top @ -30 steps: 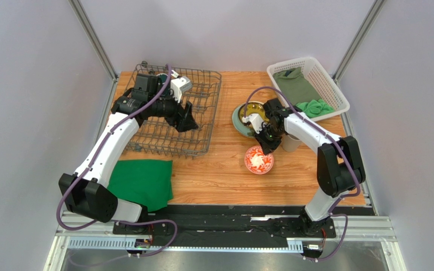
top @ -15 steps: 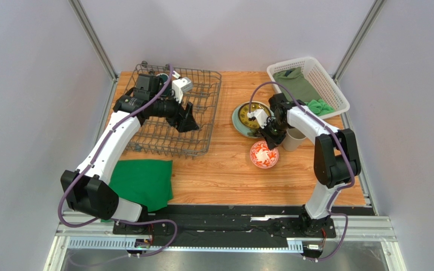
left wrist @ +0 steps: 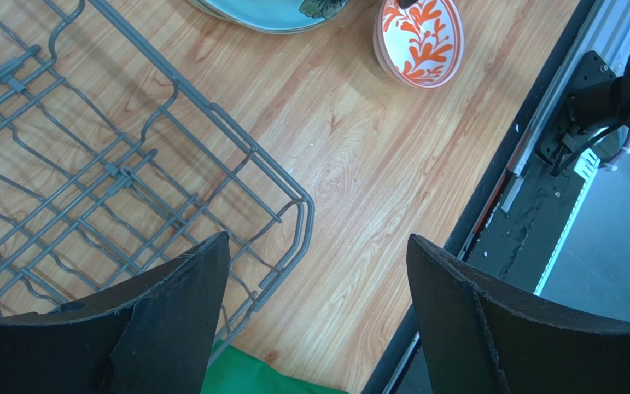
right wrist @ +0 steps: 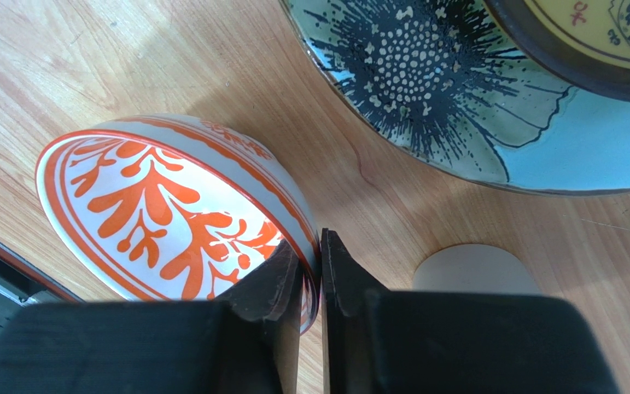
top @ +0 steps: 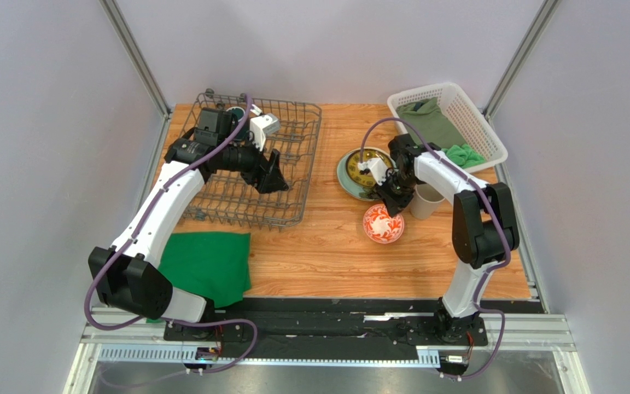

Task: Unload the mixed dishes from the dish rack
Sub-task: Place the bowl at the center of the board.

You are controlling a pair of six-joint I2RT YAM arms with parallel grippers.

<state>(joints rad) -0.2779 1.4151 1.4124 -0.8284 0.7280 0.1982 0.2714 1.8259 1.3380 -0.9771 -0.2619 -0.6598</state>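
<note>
While the right gripper (right wrist: 310,246) pinches the rim of the small red-and-white patterned ceramic bowl (right wrist: 154,213), the bowl is on the wooden table (right wrist: 88,66) just beside the pale teal flowered plate (right wrist: 425,115). The left gripper (left wrist: 317,242) hangs spread wide, empty, above a corner of the dark grey wire dish rack (left wrist: 129,176).

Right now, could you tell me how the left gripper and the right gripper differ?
The left gripper is wide open and holds nothing; the right gripper is shut on the rim of the small red-and-white patterned bowl. The left gripper hangs over a corner of the dish rack; the right gripper is beside the pale teal plate. Both have dark fingers.
</note>
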